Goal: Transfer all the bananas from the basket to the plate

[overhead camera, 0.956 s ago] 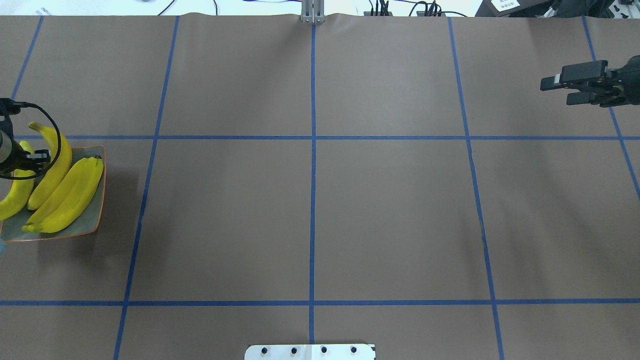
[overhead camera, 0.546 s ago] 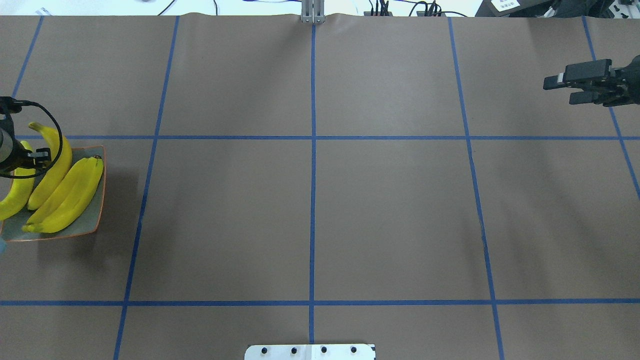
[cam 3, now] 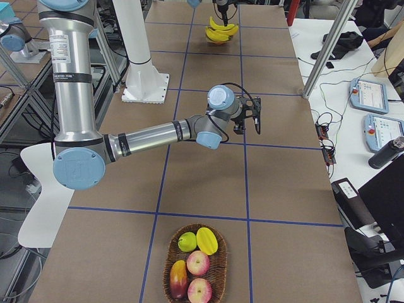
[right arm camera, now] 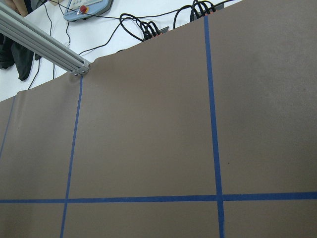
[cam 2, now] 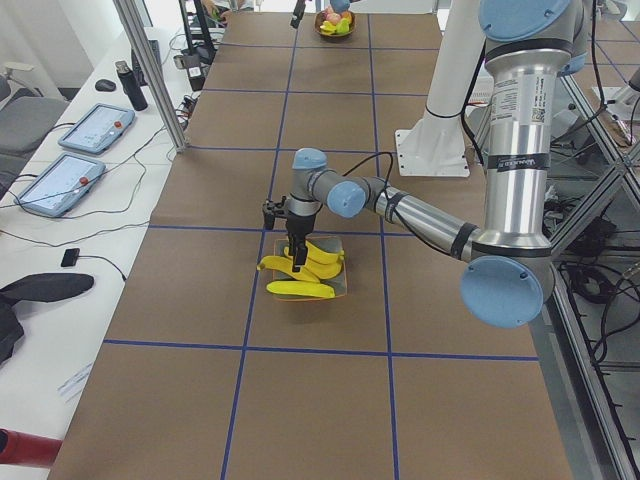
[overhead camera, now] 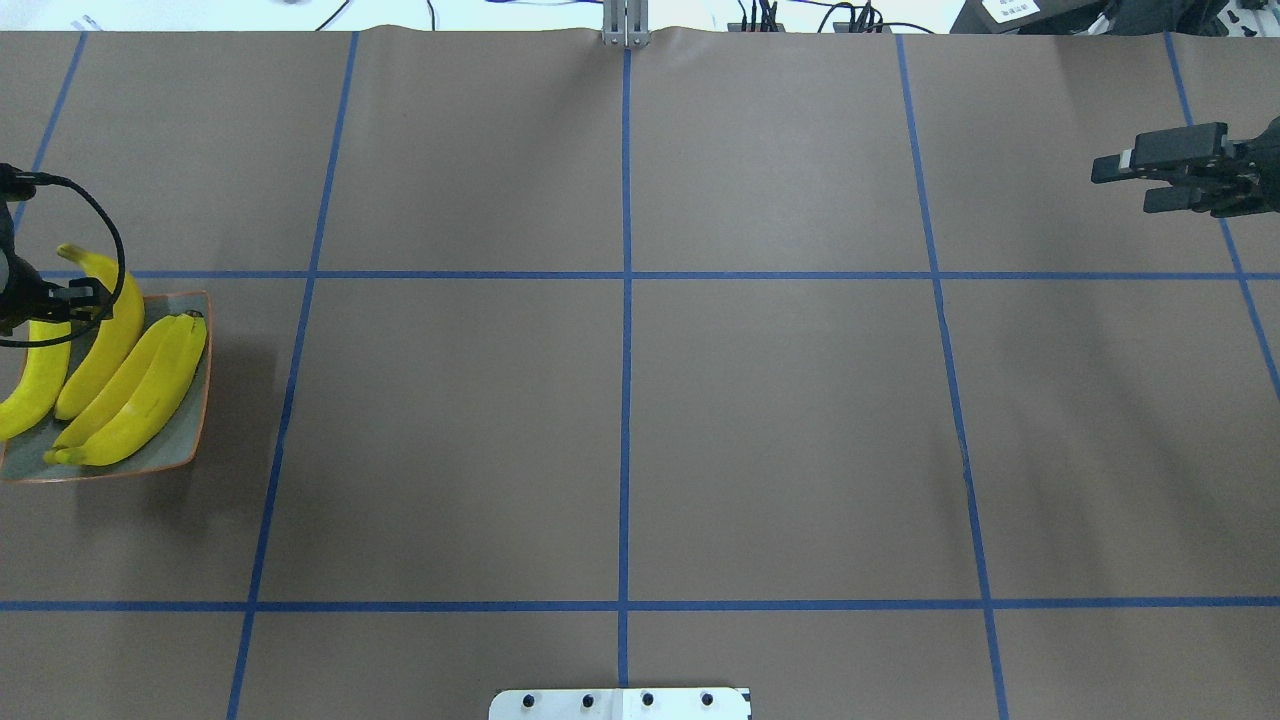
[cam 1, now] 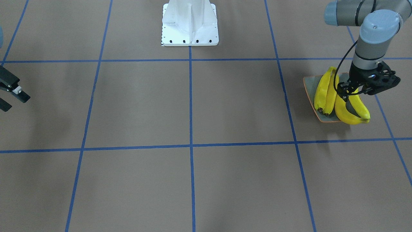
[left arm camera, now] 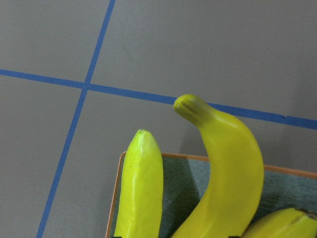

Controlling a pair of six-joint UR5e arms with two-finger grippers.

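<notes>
Bananas [overhead camera: 130,380] on plate [overhead camera: 185,445], left claw [cam 2: 297,262] above (close)

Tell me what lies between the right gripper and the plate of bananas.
Only bare brown paper crossed by blue tape lines lies between the right gripper and the plate holding the bananas; the overhead view shows it.

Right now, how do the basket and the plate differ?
Basket is woven, brown, oval; plate is square, grey-green, orange-rimmed. Basket holds mixed fruit; plate holds four bananas. Basket sits at the robot's right end, plate at the left, under the left gripper. Both rest on the table.
</notes>
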